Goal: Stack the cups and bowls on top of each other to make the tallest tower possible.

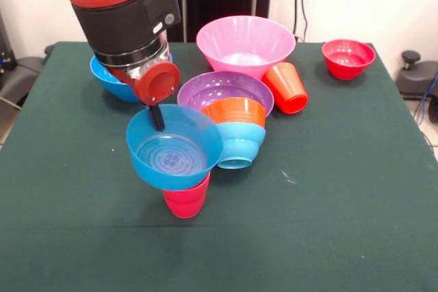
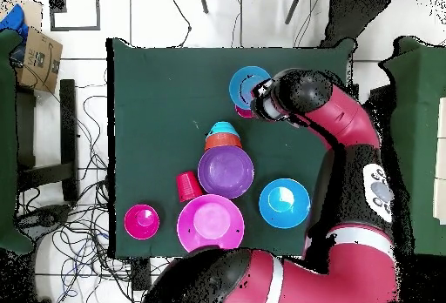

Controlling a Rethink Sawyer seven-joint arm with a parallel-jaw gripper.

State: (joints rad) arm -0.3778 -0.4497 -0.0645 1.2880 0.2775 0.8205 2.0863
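Left to right in the front view. At the table's far left, half hidden behind the arm, sits a blue bowl. Next the gripper: one dark finger dips inside the rim of a second blue bowl, so it looks clamped on that rim; the outer finger is hidden. That held bowl is tilted, mouth toward the camera, and its base rests on or just above the pinkish-red cup standing mouth-up near the table's middle front.

Key relation: the cup sits directly under the bowl, slightly right of the gripper, its long axis upright. Bowl needs levelling so its base centres on the cup; judged risky, a tilted bowl could slide off.

Just right, the orange bowl is nested with the light-blue bowl, upside down, leaning on the purple bowl. Behind is the big pink bowl. An orange-red cup lies on its side beside the purple bowl. The red bowl sits at the far right corner.
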